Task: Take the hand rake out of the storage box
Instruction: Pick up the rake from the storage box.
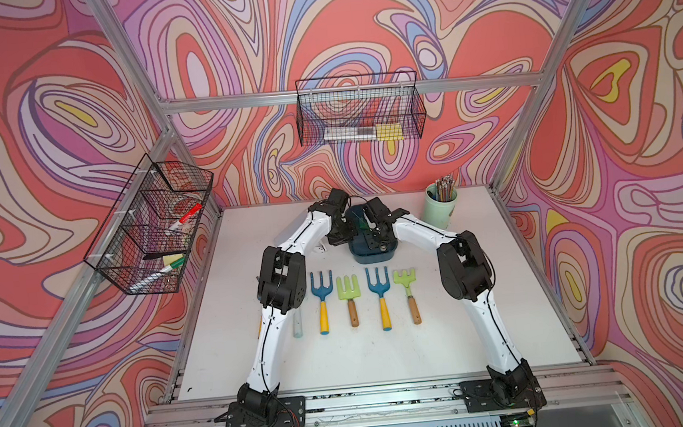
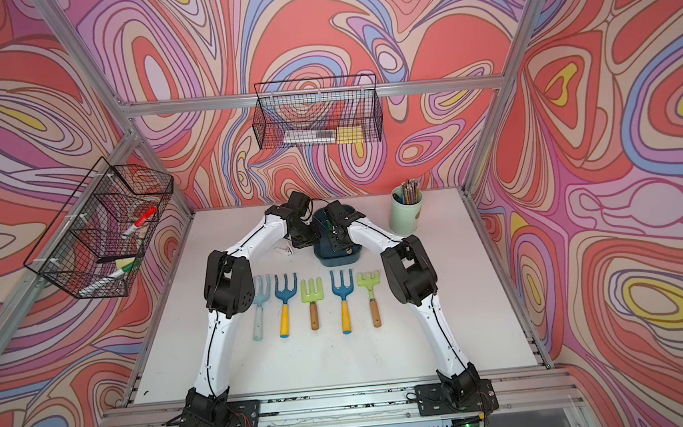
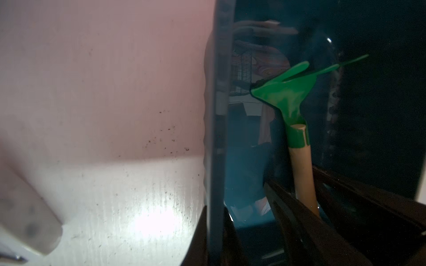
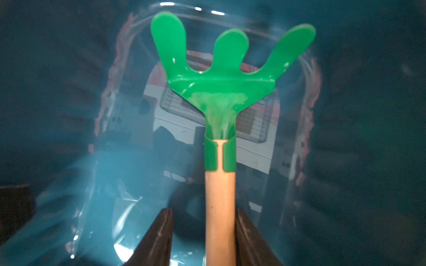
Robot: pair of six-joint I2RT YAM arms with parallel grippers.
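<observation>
The dark teal storage box [image 1: 372, 256] [image 2: 337, 259] stands at the back middle of the table in both top views. Inside it lies the hand rake [image 4: 221, 87] [image 3: 288, 92], with a green three-tined head and a wooden handle. My left gripper [image 3: 215, 207] [image 1: 344, 237] is shut on the box's side wall, one finger inside and one outside. My right gripper [image 4: 204, 210] [image 1: 377, 236] reaches into the box and straddles the wooden handle. One finger touches the handle and the other stands a gap away, so the jaws are open.
Several hand forks and rakes [image 1: 350, 299] lie in a row in front of the box, one pale blue [image 2: 260, 308]. A mint-green cup of pencils [image 1: 439, 209] stands at the back right. Wire baskets hang on the back wall [image 1: 359, 115] and the left frame [image 1: 153, 225].
</observation>
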